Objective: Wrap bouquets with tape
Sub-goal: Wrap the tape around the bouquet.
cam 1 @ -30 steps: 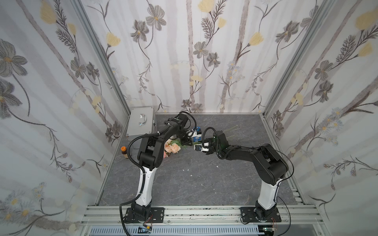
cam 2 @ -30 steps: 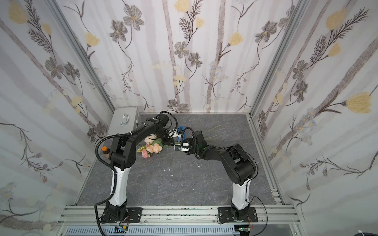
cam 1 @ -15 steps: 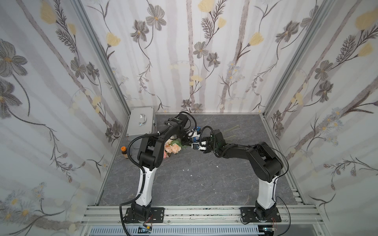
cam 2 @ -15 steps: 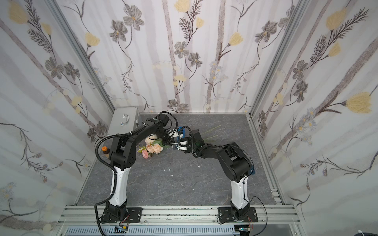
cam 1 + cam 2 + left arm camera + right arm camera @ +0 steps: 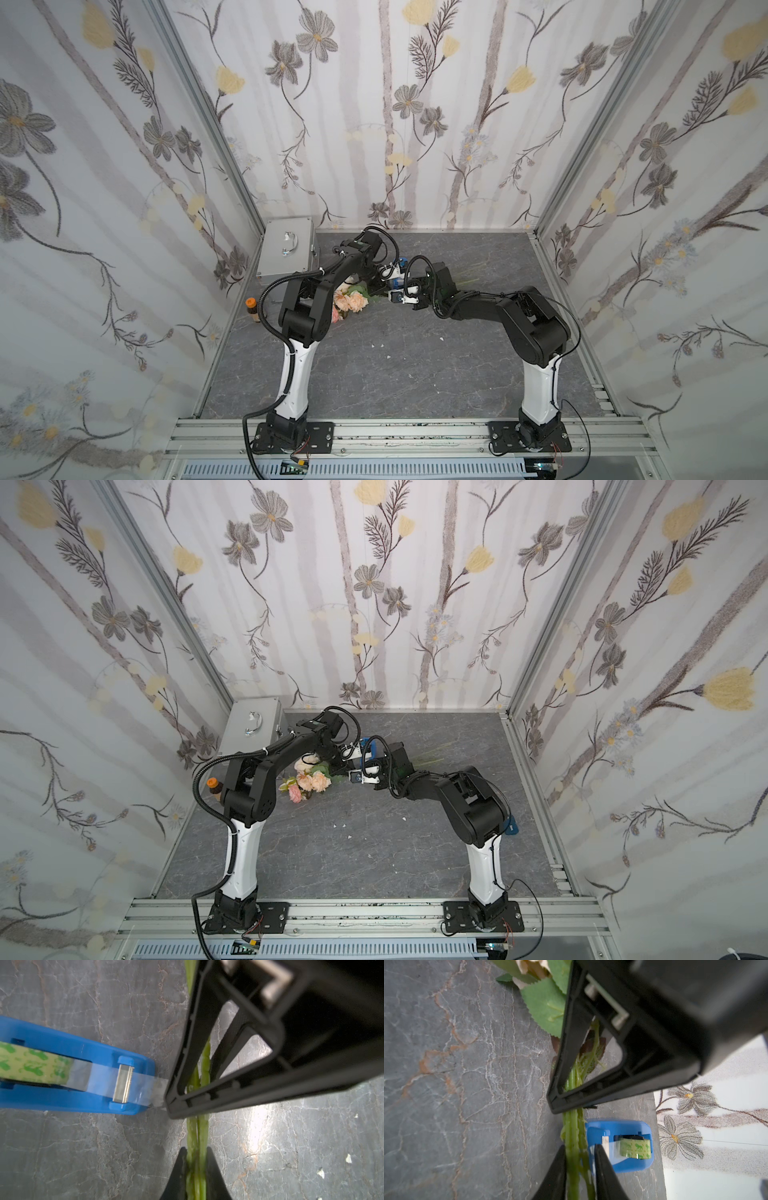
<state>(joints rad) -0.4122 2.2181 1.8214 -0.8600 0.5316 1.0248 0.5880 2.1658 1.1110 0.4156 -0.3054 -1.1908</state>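
The bouquet (image 5: 351, 301) of pink and peach roses lies on the grey floor at mid-back, in both top views (image 5: 311, 781). Its green stems (image 5: 196, 1130) run towards the blue tape dispenser (image 5: 72, 1053). My left gripper (image 5: 195, 1165) is shut on the stems. My right gripper (image 5: 579, 1159) is closed around the same stems (image 5: 572, 1126), right beside the dispenser (image 5: 623, 1126). The pale-green tape roll (image 5: 635, 1148) sits in it. A clear tape end (image 5: 160, 1088) reaches from the cutter to the right gripper's finger. In the top views both wrists meet over the dispenser (image 5: 400, 282).
A silver case (image 5: 286, 249) stands at the back left, with an orange-capped bottle (image 5: 250, 305) in front of it. A dark-blue block (image 5: 512, 825) lies by the right arm. Small white scraps (image 5: 378, 345) dot the floor. Wallpapered walls close three sides.
My right gripper has slid left to the stems beside the dispenser, and its jaws have narrowed around them. The left arm has held still.
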